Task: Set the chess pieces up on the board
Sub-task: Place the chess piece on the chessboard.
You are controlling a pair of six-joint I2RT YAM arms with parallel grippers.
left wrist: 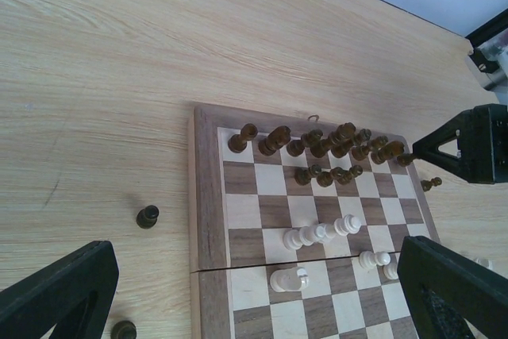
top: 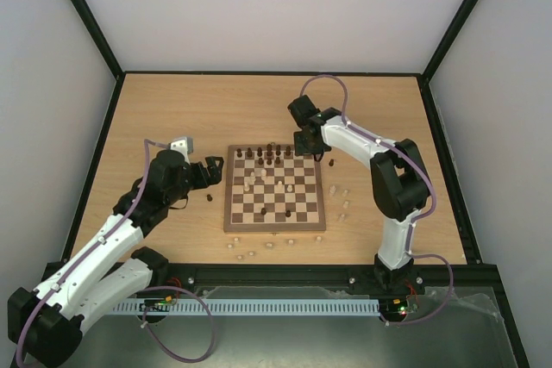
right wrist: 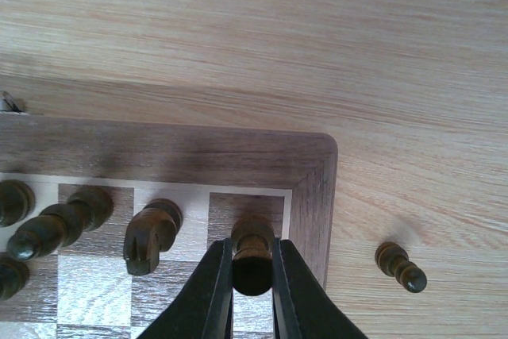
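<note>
On the right wrist camera I see the right end effector pinched narrow on a dark brown turned wooden piece, one finger on each side. The piece stands on the dark corner square of the square checkered wooden chessboard, right against the border. Just left of the fingers a dark knight-like figure stands on the next square. To the right of the end effector, off the board, a small dark pawn rests on the pale wooden table.

The overhead camera cannot show me that grip. It only shows the right arm reaching over the board's far right corner. It does show what the wrist views miss: pale beige pieces scattered on the table along the near edge of the board, and more off its right side.

The left end effector hangs spread wide and holds nothing, above the table just left of the board. Ahead of it the left wrist view shows a crowded row of dark pieces along the far edge and several pale pieces standing mid-board. To its left, two dark pieces stand on the table just beside the board.
</note>
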